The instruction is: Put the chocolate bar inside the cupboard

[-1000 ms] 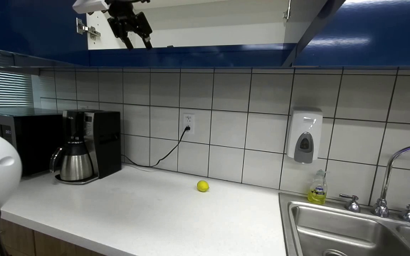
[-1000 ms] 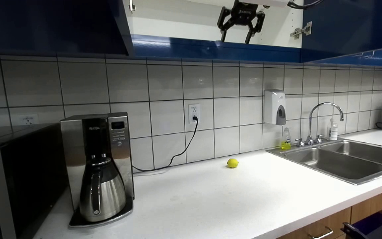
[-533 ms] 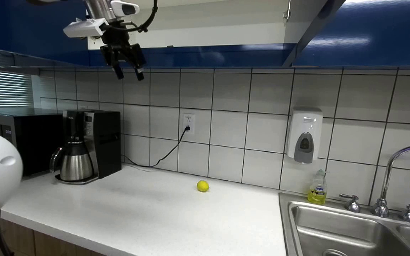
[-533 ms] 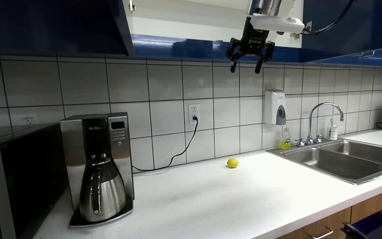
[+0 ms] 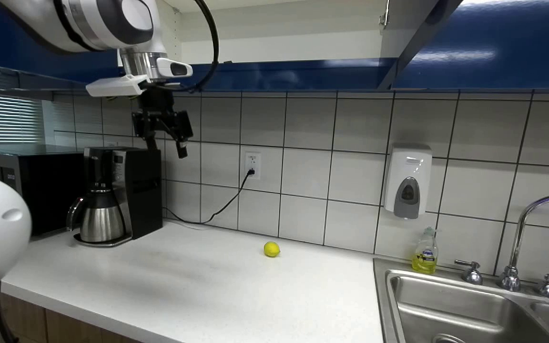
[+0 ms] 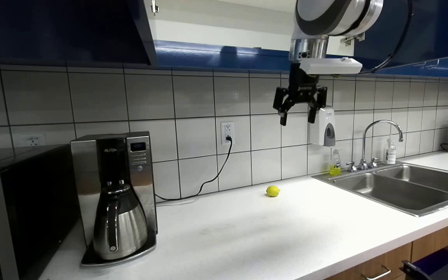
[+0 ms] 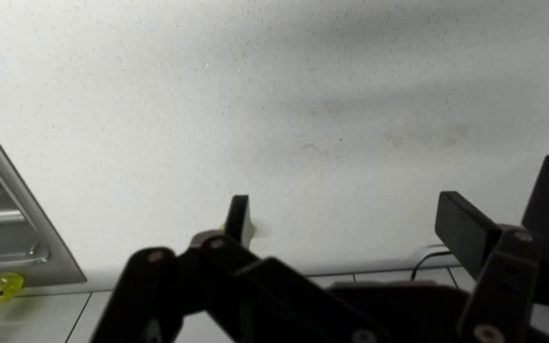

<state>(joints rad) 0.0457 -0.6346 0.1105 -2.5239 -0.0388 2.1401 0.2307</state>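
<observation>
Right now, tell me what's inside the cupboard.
A small dark thing, perhaps the chocolate bar, shows above the blue front edge of the cupboard in both exterior views. That edge hides the cupboard floor; the arm covers some interior.

Both exterior views face the tiled wall (image 5: 308,171), the wrist view downward.

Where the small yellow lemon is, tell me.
In both exterior views, the small yellow lemon rests on the white countertop near the tiled wall, between the black-and-steel coffee maker at left and the steel sink at right.

Coffee maker (image 6: 113,167): "Mr. Coffee"; bottle (image 5: 425,255): "Dawn"; microwave (image 6: 29,210): "0".
</observation>
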